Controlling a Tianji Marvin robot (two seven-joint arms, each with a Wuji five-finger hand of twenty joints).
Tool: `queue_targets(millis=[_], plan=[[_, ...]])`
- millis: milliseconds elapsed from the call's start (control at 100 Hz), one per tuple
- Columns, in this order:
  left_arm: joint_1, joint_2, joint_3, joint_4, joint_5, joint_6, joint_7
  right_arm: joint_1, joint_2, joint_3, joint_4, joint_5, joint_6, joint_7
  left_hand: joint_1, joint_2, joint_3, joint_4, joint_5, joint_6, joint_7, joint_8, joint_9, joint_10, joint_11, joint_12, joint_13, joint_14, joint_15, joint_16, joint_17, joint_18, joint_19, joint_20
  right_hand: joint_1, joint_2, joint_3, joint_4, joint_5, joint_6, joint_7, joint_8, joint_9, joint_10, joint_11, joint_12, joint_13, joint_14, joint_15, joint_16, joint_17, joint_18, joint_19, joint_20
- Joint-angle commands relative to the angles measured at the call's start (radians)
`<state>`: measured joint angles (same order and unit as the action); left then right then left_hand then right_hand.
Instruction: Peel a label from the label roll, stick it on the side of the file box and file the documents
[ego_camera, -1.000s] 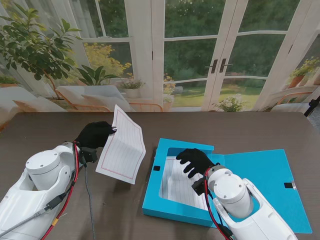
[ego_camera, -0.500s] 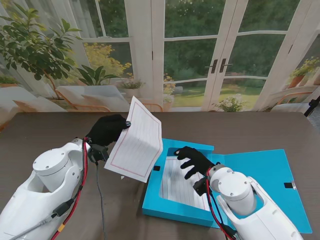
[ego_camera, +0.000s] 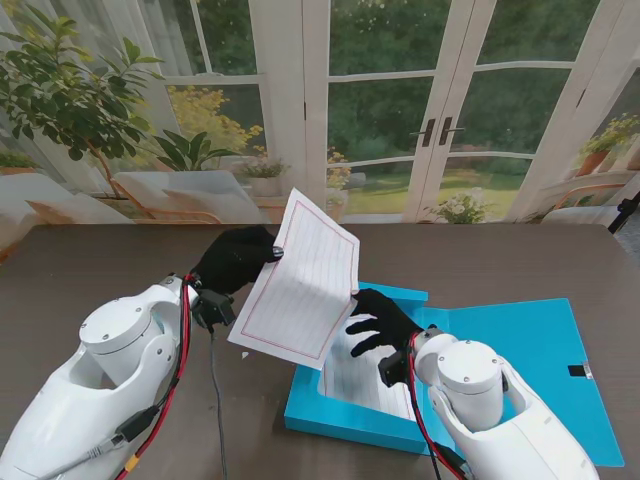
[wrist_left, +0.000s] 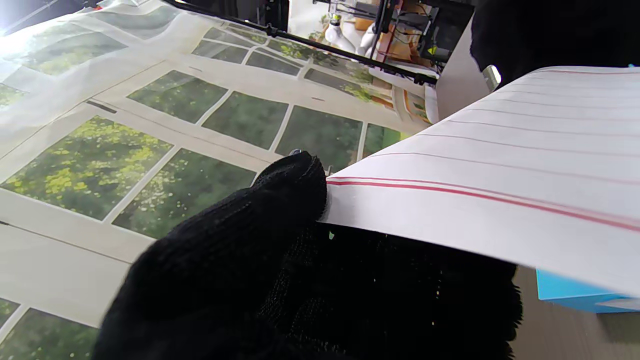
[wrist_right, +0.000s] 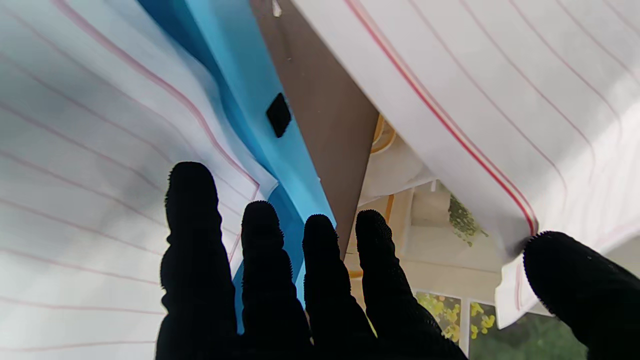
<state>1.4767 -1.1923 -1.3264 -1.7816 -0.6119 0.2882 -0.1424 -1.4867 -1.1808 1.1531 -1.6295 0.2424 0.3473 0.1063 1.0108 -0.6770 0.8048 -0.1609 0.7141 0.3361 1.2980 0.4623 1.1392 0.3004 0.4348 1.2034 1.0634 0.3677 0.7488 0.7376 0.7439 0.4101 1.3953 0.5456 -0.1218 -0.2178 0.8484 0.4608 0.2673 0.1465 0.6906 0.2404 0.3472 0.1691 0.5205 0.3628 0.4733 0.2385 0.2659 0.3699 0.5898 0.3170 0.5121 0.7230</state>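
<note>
Moved since 1 s ago: left hand (ego_camera: 237, 258) and its sheet (ego_camera: 300, 285) have travelled right and farther from me, from over bare table to the left edge of the box, where the sheet's right edge now meets the right hand (ego_camera: 384, 322).

Table (ego_camera: 100, 260): dark wood-grain, spans the stand view.

Box (ego_camera: 340, 405): blue file box, open, right of centre; lid (ego_camera: 530, 350) laid flat to its right with 1 black tab (ego_camera: 577, 371). A 2nd black tab (wrist_right: 278, 115) sits on the left wall.

Filed sheets (ego_camera: 355, 375): white, ruled, lying inside the box.

Sheet: white, ruled, red border, held tilted in the air, its lower corner overhanging the box's left rim.

Left hand: black glove, fingers closed in a pinch on the sheet's left edge; thumb (wrist_left: 280, 200) pressed on the margin in the wrist view.

Right hand: black glove, over the box's far left corner, 4 fingers (wrist_right: 192, 225) extended side by side, thumb (wrist_right: 575, 270) spread apart and touching the sheet's corner. It grasps nothing.
</note>
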Motion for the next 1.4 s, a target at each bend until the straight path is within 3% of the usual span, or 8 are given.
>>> queue_targets(millis=[0, 200, 480, 530, 700, 930, 1040, 1390], plan=[[-0.001, -0.009, 0.006, -0.003, -0.002, 0.002, -0.023, -0.014, -0.012, 0.001, -0.009, 0.013, -0.022, 0.002, 0.039, -0.025, 0.097, 0.0, 0.027, -0.016, 0.036, 0.014, 0.028, -0.014, -0.013, 0.015, 0.024, 0.022, 0.025, 0.014, 0.023, 0.014, 0.0, 0.008, -0.042, 0.017, -0.037, -0.039, -0.016, -0.02, 0.012, -0.013, -0.016, -0.041, -0.009, -0.008, -0.02, -0.03, -0.007, -0.005, -0.545, -0.038, -0.024, 0.033], [-0.005, -0.013, 0.02, 0.016, -0.008, 0.011, -0.021, -0.031, -0.027, 0.011, -0.023, 0.078, -0.04, -0.04, 0.027, -0.002, 0.068, -0.008, 0.027, -0.015, 0.035, 0.015, 0.028, -0.01, -0.014, 0.018, 0.02, 0.027, 0.025, 0.015, 0.015, 0.022, -0.002, 0.009, 0.036, -0.001, -0.036, -0.033, 0.036, -0.017, 0.02, -0.003, 0.04, -0.022, 0.004, -0.002, 0.019, -0.015, 0.018, 0.008, -0.52, -0.032, -0.04, 0.05], [-0.023, -0.021, 0.053, 0.055, 0.009, 0.013, 0.002, -0.048, -0.057, 0.017, -0.036, 0.196, -0.077, -0.126, 0.048, 0.114, -0.236, 0.033, 0.023, -0.01, 0.032, 0.019, -0.02, -0.002, 0.071, -0.054, 0.013, 0.033, 0.025, 0.018, 0.0, 0.023, -0.001, 0.014, 0.265, -0.274, 0.074, 0.355, 0.313, 0.014, 0.104, 0.094, 0.241, 0.032, 0.091, 0.056, 0.15, 0.027, 0.193, 0.071, -0.429, 0.008, -0.039, 0.104], [-0.026, -0.023, 0.059, 0.06, 0.017, 0.015, 0.012, -0.05, -0.06, 0.017, -0.039, 0.2, -0.08, -0.141, 0.061, -0.024, 0.081, 0.003, 0.021, -0.01, 0.031, 0.023, 0.018, -0.008, -0.005, 0.014, 0.007, 0.034, 0.026, 0.02, -0.007, 0.024, 0.002, 0.017, 0.331, -0.352, 0.085, 0.412, 0.361, 0.018, 0.137, 0.125, 0.292, 0.035, 0.122, 0.081, 0.185, 0.031, 0.248, 0.088, -0.404, 0.017, -0.023, 0.108], [-0.035, -0.029, 0.077, 0.085, 0.027, 0.021, 0.031, -0.052, -0.066, 0.019, -0.049, 0.183, -0.078, -0.179, 0.061, -0.025, 0.099, 0.001, 0.013, -0.009, 0.026, 0.02, 0.008, -0.005, -0.017, 0.021, -0.016, 0.043, 0.022, 0.021, -0.035, 0.027, -0.003, 0.017, 0.525, -0.521, 0.118, 0.633, 0.501, -0.033, 0.306, 0.116, 0.494, 0.015, 0.219, 0.189, 0.353, 0.017, 0.411, 0.129, -0.318, 0.041, 0.136, 0.028], [-0.045, -0.029, 0.098, 0.11, 0.071, 0.044, 0.032, -0.048, -0.091, 0.015, -0.05, 0.167, -0.084, -0.288, 0.091, 0.021, 0.04, 0.019, -0.074, 0.018, -0.244, -0.075, -0.114, 0.037, -0.098, -0.001, -0.213, 0.108, -0.058, 0.0, -0.264, 0.031, -0.092, 0.044, 0.753, -0.639, 0.182, 0.568, 0.748, -0.209, 0.537, 0.061, 0.876, -0.023, 0.192, 0.281, 0.685, 0.022, 0.545, 0.166, -0.137, 0.078, 0.59, -0.138], [-0.044, -0.028, 0.102, 0.12, 0.084, 0.045, 0.028, -0.048, -0.096, 0.018, -0.047, 0.155, -0.097, -0.315, -0.033, 0.09, 0.097, 0.061, -0.05, 0.061, -0.775, -0.153, -0.349, 0.08, -0.096, -0.403, -0.458, 0.135, -0.203, -0.093, -0.506, 0.005, -0.271, 0.05, 0.687, -0.514, 0.265, 0.857, 0.778, -0.194, 0.534, 0.098, 0.911, -0.017, 0.184, 0.298, 0.72, 0.045, 0.551, 0.168, -0.088, 0.06, 0.683, -0.199], [-0.05, -0.011, 0.101, 0.162, 0.201, 0.049, -0.007, -0.058, -0.095, 0.072, -0.077, 0.152, -0.02, -0.323, -0.236, 0.124, -0.041, 0.066, -0.199, 0.043, -1.285, -0.4, -0.722, 0.063, -0.39, -0.919, -0.887, 0.031, -0.661, -0.398, -0.751, -0.126, -1.0, -0.084, 0.72, -0.505, 0.323, 0.903, 0.775, -0.107, 0.506, 0.147, 0.88, 0.027, 0.191, 0.331, 0.695, 0.11, 0.567, 0.173, -0.097, 0.048, 0.713, -0.197]])
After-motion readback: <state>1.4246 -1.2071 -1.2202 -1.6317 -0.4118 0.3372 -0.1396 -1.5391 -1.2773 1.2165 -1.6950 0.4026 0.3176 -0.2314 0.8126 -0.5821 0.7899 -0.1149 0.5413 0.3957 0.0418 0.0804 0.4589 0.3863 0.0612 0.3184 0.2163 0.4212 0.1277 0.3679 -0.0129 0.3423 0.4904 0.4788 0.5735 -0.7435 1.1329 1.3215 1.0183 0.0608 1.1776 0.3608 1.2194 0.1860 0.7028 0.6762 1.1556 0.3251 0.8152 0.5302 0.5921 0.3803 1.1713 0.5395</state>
